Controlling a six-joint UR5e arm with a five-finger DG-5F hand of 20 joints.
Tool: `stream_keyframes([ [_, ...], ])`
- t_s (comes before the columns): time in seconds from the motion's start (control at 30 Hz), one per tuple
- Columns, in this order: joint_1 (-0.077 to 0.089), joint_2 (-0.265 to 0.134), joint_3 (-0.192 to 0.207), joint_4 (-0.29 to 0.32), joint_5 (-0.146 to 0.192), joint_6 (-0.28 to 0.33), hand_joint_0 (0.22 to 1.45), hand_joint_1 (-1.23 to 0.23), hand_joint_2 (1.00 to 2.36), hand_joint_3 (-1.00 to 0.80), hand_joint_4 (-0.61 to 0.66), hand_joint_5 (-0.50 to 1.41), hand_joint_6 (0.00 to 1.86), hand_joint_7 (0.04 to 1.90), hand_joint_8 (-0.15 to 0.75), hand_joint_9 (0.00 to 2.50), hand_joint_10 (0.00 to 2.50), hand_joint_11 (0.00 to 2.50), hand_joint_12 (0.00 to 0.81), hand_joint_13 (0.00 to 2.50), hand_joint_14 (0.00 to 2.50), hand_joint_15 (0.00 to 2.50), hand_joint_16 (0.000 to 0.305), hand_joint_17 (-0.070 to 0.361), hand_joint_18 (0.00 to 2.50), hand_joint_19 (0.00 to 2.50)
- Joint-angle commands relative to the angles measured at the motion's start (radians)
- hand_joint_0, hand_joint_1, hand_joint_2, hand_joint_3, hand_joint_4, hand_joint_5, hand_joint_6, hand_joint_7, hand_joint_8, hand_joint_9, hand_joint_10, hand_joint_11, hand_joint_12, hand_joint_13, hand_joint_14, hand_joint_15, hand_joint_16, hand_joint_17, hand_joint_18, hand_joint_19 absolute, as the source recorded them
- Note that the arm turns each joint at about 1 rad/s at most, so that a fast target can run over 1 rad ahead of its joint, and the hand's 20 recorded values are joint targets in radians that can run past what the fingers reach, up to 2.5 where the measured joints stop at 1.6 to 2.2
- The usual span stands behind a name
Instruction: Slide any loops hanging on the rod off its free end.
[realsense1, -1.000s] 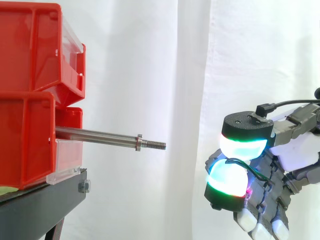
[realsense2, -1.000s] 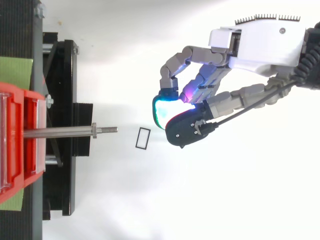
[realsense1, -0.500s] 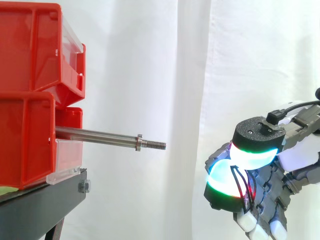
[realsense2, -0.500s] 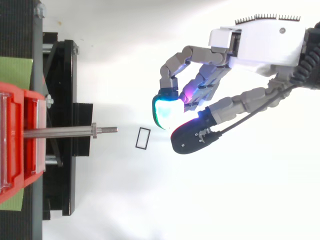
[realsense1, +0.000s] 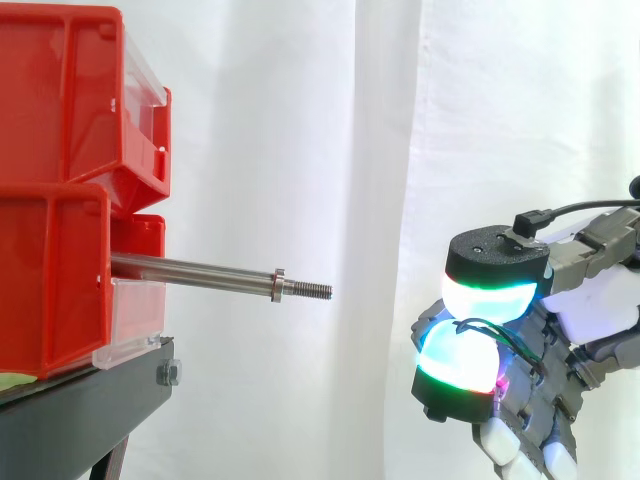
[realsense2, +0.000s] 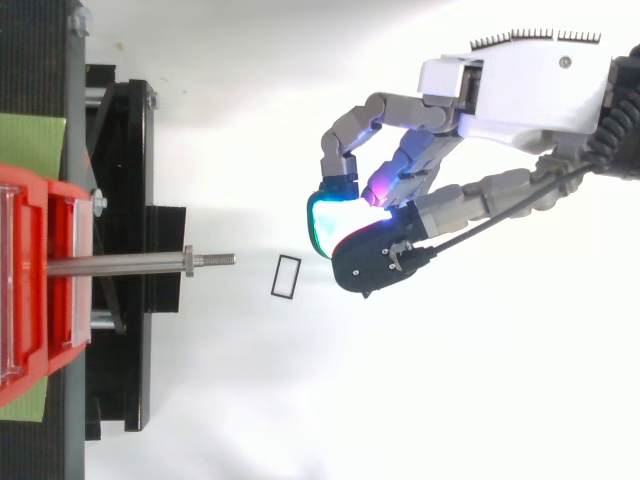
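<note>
A bare steel rod (realsense1: 200, 270) sticks out to the right from the lower red bin (realsense1: 55, 280), ending in a washer and a threaded tip (realsense1: 312, 291). Nothing hangs on it. A small black rectangular loop (realsense2: 275, 276) lies on the white surface just beyond the rod's tip (realsense2: 222, 260). My hand (realsense2: 520, 95) is to the right of the loop and the rod, lower than the rod in the side view. Its fingers are curled, with the thumb's pad (realsense1: 487, 298) resting on a finger's pad (realsense1: 458, 362). A thin black loop shows between them.
Two red bins (realsense1: 70, 100) are stacked on a black stand (realsense1: 80, 410) at the left. The stand's base (realsense2: 120, 200) reaches under the rod. A white curtain hangs behind. Open white surface lies between the rod's tip and my hand.
The thumb, slid to the right along the finger pad half a second ago, is back where it was a second ago. The rod and the loop on the white surface have not moved.
</note>
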Motion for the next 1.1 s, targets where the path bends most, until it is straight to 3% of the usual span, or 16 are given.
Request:
stream_keyframes([
  [0.0,0.000,0.000,0.000,0.000,0.000,0.001,0.60,-0.54,1.01,-0.39,0.16,-0.14,0.82,1.12,0.308,1.05,0.01,0.32,0.302,0.91,0.01,0.20,0.044,0.099,0.88,0.41],
  [0.23,0.000,0.000,0.000,-0.002,-0.002,0.009,0.61,-0.75,1.01,-0.33,0.15,-0.15,0.83,1.13,0.315,1.02,0.01,0.33,0.303,0.90,0.01,0.19,0.044,0.100,0.89,0.39],
  [0.47,0.000,0.000,0.000,-0.014,-0.002,0.024,0.65,-0.87,1.01,-0.32,0.06,-0.18,0.88,1.14,0.304,0.96,0.01,0.36,0.302,0.89,0.01,0.19,0.044,0.098,0.87,0.36],
  [0.63,0.000,0.000,0.000,-0.020,-0.003,0.036,0.63,-0.77,1.01,-0.37,0.12,-0.17,0.89,1.19,0.317,1.02,0.01,0.36,0.298,0.89,0.01,0.19,0.043,0.097,0.87,0.38],
  [0.93,0.003,0.000,0.000,-0.029,-0.003,0.046,0.59,-0.58,1.00,-0.44,0.12,-0.14,0.87,1.21,0.298,1.06,0.01,0.35,0.297,0.90,0.01,0.20,0.044,0.099,0.86,0.41],
  [1.07,0.004,0.000,0.000,-0.040,-0.003,0.053,0.59,-0.56,1.01,-0.44,0.12,-0.13,0.86,1.19,0.303,1.07,0.01,0.34,0.297,0.90,0.01,0.20,0.044,0.098,0.86,0.41],
])
